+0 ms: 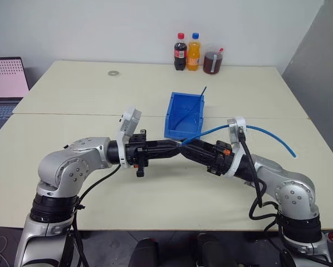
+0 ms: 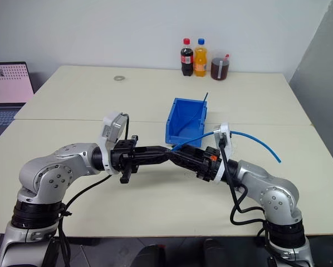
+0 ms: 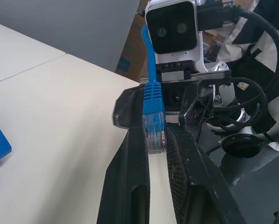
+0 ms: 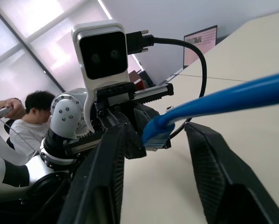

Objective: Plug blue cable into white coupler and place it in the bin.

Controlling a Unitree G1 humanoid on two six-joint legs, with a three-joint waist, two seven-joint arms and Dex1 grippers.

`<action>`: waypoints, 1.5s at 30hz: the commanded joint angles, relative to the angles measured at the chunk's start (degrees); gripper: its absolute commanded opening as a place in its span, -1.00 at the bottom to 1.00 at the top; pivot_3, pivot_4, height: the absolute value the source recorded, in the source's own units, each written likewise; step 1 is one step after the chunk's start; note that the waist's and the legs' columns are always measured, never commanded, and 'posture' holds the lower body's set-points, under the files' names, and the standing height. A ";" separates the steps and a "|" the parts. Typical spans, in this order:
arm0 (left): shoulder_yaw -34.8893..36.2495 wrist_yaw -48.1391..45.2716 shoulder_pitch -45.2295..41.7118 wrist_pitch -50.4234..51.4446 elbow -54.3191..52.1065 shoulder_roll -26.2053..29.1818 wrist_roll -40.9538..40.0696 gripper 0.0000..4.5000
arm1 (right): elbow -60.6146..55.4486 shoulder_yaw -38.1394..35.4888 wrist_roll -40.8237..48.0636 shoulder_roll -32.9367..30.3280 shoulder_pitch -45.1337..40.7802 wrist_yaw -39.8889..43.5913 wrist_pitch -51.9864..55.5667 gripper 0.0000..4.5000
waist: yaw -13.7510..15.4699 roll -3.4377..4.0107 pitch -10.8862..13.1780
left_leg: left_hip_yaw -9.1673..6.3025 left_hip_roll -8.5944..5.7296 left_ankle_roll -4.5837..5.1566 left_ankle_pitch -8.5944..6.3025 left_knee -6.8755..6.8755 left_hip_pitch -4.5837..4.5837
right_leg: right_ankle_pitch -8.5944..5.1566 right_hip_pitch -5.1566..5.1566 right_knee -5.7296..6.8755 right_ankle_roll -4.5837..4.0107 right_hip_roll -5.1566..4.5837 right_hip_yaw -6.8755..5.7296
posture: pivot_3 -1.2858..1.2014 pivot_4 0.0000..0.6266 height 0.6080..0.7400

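The blue cable (image 1: 267, 135) is raised above the table, arcing from its free end on the right toward the centre, where its clear plug (image 3: 154, 135) is held between the left gripper's fingers. The bin (image 1: 184, 115), bright blue and rectangular, stands just beyond, near the table's centre.

An office-like robotics lab is indicated — two pale tables (image 1: 155, 89) pushed together against a plain white wall. An open laptop (image 1: 5, 83) is seen at 9 o'clock, drink bottles (image 1: 187, 52) at 12 o'clock. A seated person (image 4: 30, 119) is visible under ceiling light strips — shared workspace.
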 commanded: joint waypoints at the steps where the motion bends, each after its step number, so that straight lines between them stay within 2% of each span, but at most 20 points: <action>1: 0.09 -0.70 -1.64 -0.21 -2.20 0.46 -0.86 -0.90 | -0.37 -0.91 2.35 -0.44 -1.10 0.18 0.21 -0.60 | 0.00 0.00 0.00 | 0.00 0.00 0.00 0.00 0.00 0.00 | 0.00 0.00 0.00 0.00 0.00 0.00 | 0.03 -0.52 1.00; 3: -0.14 -0.98 -1.62 -0.31 -2.08 0.63 -0.45 -0.90 | -0.29 -1.07 3.01 -0.63 -1.18 0.14 0.44 -0.82 | 0.00 0.00 0.00 | 0.00 0.00 0.00 0.00 0.00 -0.01 | 0.00 0.00 0.00 0.00 0.00 0.00 | 0.03 -0.52 1.00; 5: -0.39 -1.60 -1.27 -0.68 -1.99 1.06 0.08 -0.90 | -0.28 -1.21 3.97 -1.17 -1.17 0.19 0.84 -0.91 | 0.00 0.00 0.00 | 0.00 0.00 0.00 0.00 0.00 -0.01 | 0.00 0.00 0.00 0.00 0.00 0.01 | 0.03 -0.52 1.00; 16: -1.38 -2.82 -1.15 -3.86 -1.13 0.64 2.82 -0.90 | -0.52 -0.83 6.96 -3.36 -1.10 0.78 1.94 -0.92 | 0.00 0.00 0.00 | 0.01 0.00 0.00 0.00 -0.01 -0.02 | 0.00 -0.02 -0.01 0.00 0.00 0.01 | 0.03 -0.52 1.00; 27: -2.23 -3.36 3.11 -6.67 -1.76 2.41 6.06 -0.90 | 0.00 -0.19 2.45 -3.18 -0.90 0.84 -1.36 -0.92 | -0.02 0.00 0.00 | 0.00 0.01 0.00 0.00 -0.02 -0.09 | 0.00 -0.10 -0.01 0.00 0.00 0.02 | 0.03 -0.52 1.00; 29: -3.05 -3.94 4.05 -7.25 -1.97 3.34 7.08 -0.58 | 0.46 -0.49 2.15 -2.94 -1.07 0.79 -1.67 -0.92 | -0.02 0.00 0.00 | 0.00 0.01 0.00 0.00 -0.01 -0.12 | 0.00 -0.13 -0.01 0.00 0.00 0.02 | 0.03 -0.52 1.00; 39: -1.60 -4.62 6.00 -7.39 -1.64 4.53 6.85 0.30 | 1.53 -0.89 1.03 -3.65 -1.19 1.75 -2.83 -0.92 | 0.01 0.02 0.01 | 0.01 0.02 0.00 0.00 -0.01 -0.17 | 0.00 -0.17 -0.02 0.00 -0.02 0.02 | 0.03 -0.52 1.00; 41: -0.15 -2.97 8.01 -8.39 -2.27 5.31 8.16 0.50 | 1.82 -1.14 0.33 -4.12 -1.26 2.14 -3.21 -0.92 | -0.01 0.02 0.02 | 0.01 0.02 0.00 0.00 -0.02 -0.16 | 0.00 -0.17 -0.02 0.00 -0.02 0.02 | 0.03 -0.52 1.00; 45: 4.52 7.36 13.84 -10.16 -4.47 2.27 10.67 0.83 | 2.74 -1.52 -2.31 -5.73 -1.08 3.65 -4.61 -0.92 | -0.09 0.03 0.03 | -0.01 0.09 0.01 0.00 -0.03 -0.16 | 0.00 -0.22 -0.01 0.00 -0.04 0.07 | 0.03 -0.52 1.00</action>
